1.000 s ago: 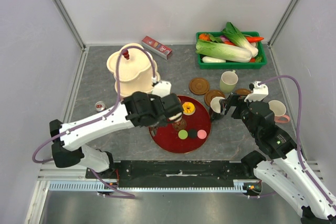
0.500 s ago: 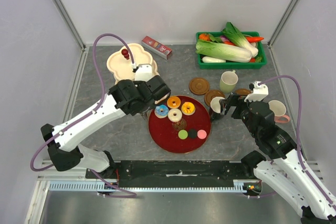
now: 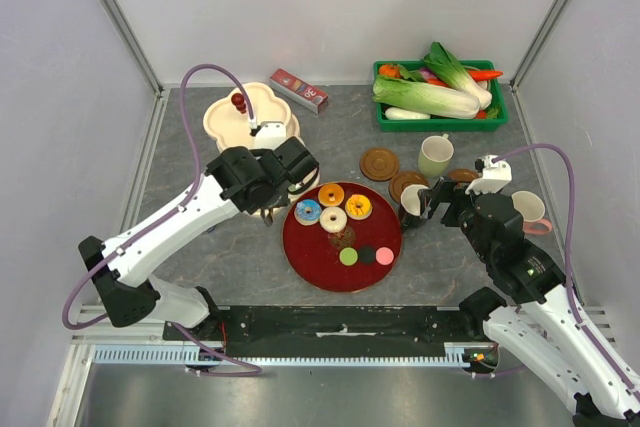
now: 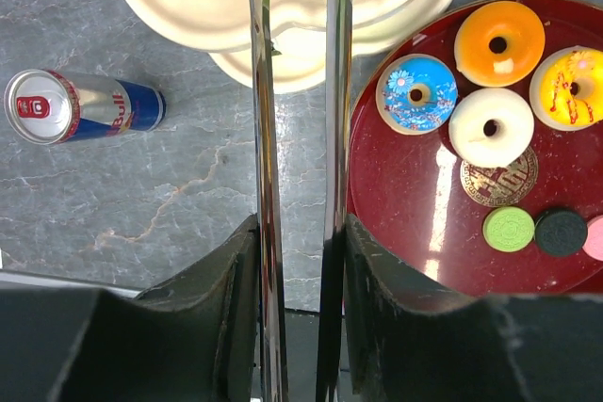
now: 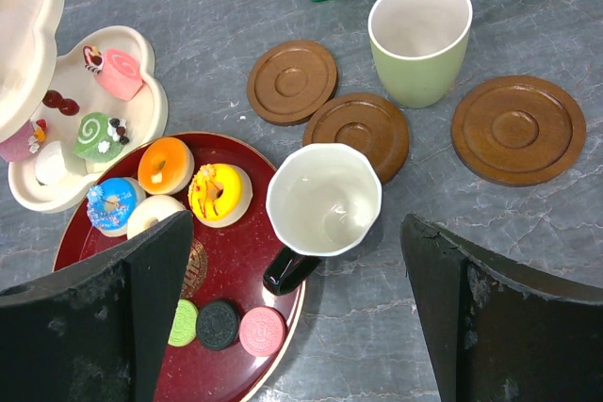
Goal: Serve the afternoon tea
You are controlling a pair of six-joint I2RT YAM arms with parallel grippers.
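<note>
My left gripper [image 4: 297, 233] is shut on metal tongs [image 4: 264, 91] and hangs over the table between the cream tiered stand [image 3: 250, 117] and the red tray [image 3: 320, 259]. On the tray lie blue [image 4: 416, 93], white [image 4: 490, 127], orange [image 4: 499, 42] and yellow [image 4: 568, 88] donuts and three round sweets [image 5: 219, 324]. Swirl cakes [image 5: 121, 74] sit on the stand's lower tier. My right gripper [image 5: 297, 261] stands open above the black-handled mug [image 5: 323, 200]. A pale green mug [image 5: 419, 40] and three brown coasters [image 5: 356, 135] lie beyond.
A green crate [image 3: 440, 125] of vegetables stands at the back right, with a red box [image 3: 300, 90] beside the stand. A drink can [image 4: 80, 107] stands upright left of the tongs. A third mug [image 3: 530, 212] sits by my right arm.
My left arm has swung back and left from over the tray to the stand's side, tongs still gripped. The blue and white donuts now show. The right arm has not moved.
</note>
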